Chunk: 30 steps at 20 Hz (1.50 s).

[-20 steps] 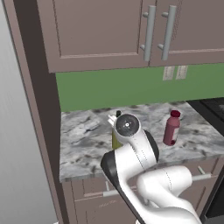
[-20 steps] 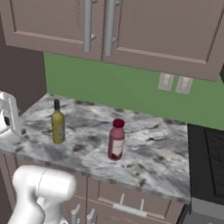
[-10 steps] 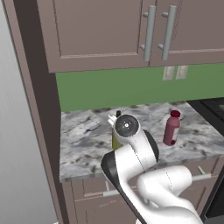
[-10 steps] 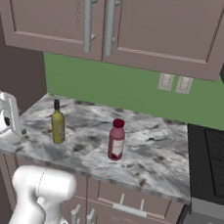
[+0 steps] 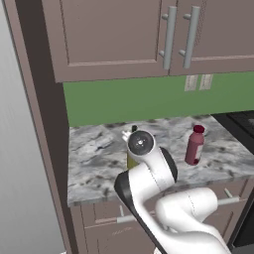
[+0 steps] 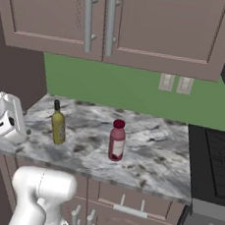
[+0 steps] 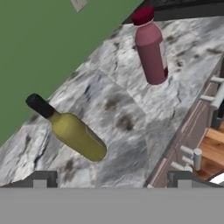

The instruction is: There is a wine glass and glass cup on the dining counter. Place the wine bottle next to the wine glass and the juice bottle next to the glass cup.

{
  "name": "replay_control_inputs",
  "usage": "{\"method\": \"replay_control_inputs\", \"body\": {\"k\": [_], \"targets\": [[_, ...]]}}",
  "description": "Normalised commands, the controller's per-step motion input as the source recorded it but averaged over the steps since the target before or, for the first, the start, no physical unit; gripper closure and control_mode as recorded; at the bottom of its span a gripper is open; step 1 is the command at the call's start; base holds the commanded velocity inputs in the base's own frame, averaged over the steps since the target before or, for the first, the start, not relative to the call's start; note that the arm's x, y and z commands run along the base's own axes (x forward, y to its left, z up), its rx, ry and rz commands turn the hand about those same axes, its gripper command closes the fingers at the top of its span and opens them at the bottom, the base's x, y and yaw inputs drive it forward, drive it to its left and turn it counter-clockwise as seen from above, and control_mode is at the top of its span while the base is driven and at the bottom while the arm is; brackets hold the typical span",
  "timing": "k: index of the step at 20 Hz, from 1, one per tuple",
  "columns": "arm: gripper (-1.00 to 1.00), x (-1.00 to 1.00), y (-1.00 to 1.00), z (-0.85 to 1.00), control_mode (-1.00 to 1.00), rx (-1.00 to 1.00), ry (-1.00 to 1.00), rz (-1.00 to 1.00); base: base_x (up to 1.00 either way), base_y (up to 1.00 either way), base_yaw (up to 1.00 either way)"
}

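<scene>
Nothing has shifted over the last second: wine bottle (image 6: 58, 124) and juice bottle (image 6: 116, 140) are left upright, well apart, on the marbled surface (image 6: 148, 160). Jaws of the gripper (image 7: 111, 183) are held open, empty, near the left bottle; no grasp is yet made.

Brown wall cabinets (image 6: 120, 21) hang above a green backsplash (image 6: 137, 90) and marbled counter (image 6: 149, 153).

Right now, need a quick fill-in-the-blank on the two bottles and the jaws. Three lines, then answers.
1. The wine bottle stands ____ on the marbled counter.
2. The juice bottle has a ____ cap.
3. The gripper, jaws apart, holds ____.

Missing words: upright; maroon; nothing
</scene>
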Motion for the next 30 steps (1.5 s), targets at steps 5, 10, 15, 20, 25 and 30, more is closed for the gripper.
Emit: {"method": "replay_control_inputs", "body": {"k": [5, 10, 15, 20, 25, 30], "targets": [[-1.0, 0.19, -0.02, -0.13, -1.0, -0.14, 0.0, 0.0, 0.0, 0.0, 0.0], [-1.0, 0.13, 0.0, -0.1, -1.0, -0.1, 0.0, 0.0, 0.0, 0.0, 0.0], [-1.0, 0.12, 0.0, -0.12, -1.0, -0.09, -0.04, 0.02, 0.0, 0.0, 0.0], [-1.0, 0.24, 0.0, -0.14, -1.0, -0.03, -0.01, 0.02, 0.0, 0.0, 0.0], [-1.0, 0.28, 0.0, -0.14, -1.0, -0.02, 0.0, 0.03, 0.0, 0.0, 0.0], [-1.0, 0.17, 0.0, -0.1, -1.0, 0.0, 0.0, 0.03, 0.0, 0.0, 0.0]]}}
